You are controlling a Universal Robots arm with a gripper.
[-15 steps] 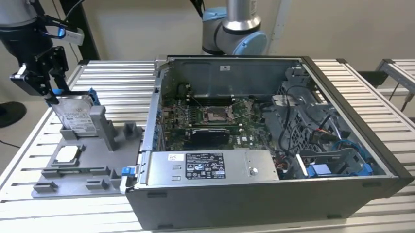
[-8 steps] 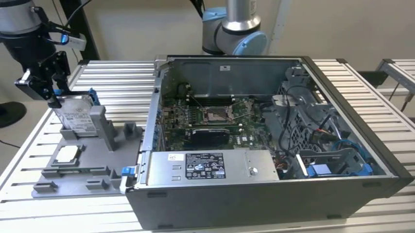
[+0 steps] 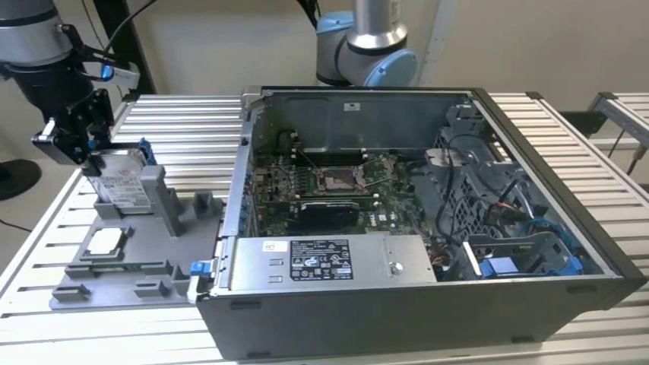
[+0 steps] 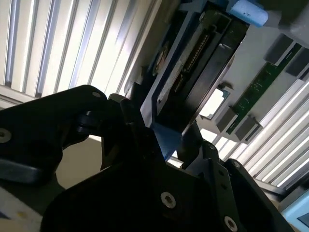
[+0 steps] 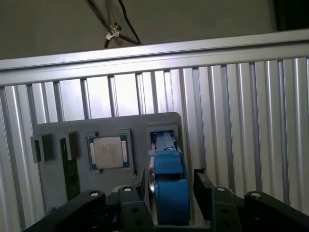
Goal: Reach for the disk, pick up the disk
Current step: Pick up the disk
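The disk (image 3: 120,186) stands on edge in a slot of the grey holder tray (image 3: 121,277) at the exterior view's left, silver with a white label and a blue frame. My gripper (image 3: 94,154) is down over its upper end. In the first wrist view the blue-edged disk (image 5: 169,186) lies between my two black fingers (image 5: 202,182), with a thin gap on either side. In the second wrist view the disk's dark underside (image 4: 203,72) runs away from the gripper (image 4: 166,129), whose fingers flank it. The gripper looks open around the disk.
A small square silver chip (image 3: 105,242) sits in the tray beside the disk, also seen as the chip (image 5: 108,151). An open computer case (image 3: 406,190) with a grey labelled box (image 3: 324,262) stands close on the exterior view's right. My own arm's base (image 3: 365,46) rises behind it.
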